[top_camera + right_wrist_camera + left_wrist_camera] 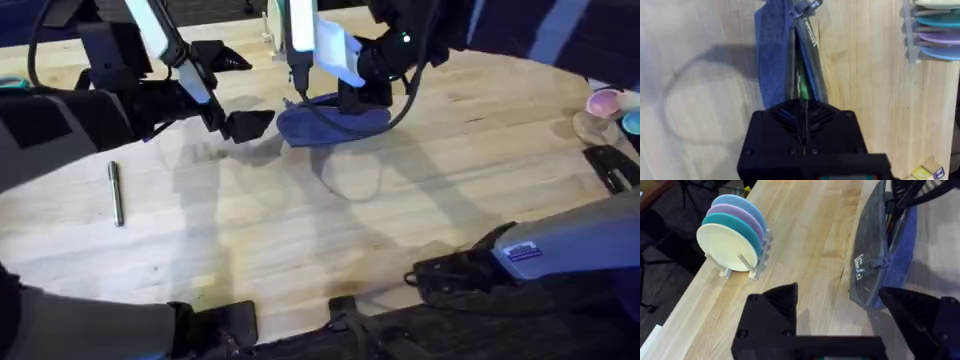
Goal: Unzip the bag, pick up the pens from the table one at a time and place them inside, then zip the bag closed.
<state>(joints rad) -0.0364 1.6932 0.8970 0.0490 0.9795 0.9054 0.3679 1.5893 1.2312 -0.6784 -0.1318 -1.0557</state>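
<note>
Overhead: bag (335, 122) upper centre on worktop (400, 220); right tool (296, 80) above it; pen (116, 193) left, still to load.
Left wrist: left tool (840, 312) spread open, empty, beside bag.
Right wrist: right tool shut at bag opening, between its sides; green pen (801, 86) inside.

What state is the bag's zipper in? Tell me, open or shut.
Open. In the right wrist view the bag gapes along its top, and something green shows inside the slot. The right gripper is shut at the opening's end.

Open blue bag (774, 55), green pen (801, 87) inside
</note>
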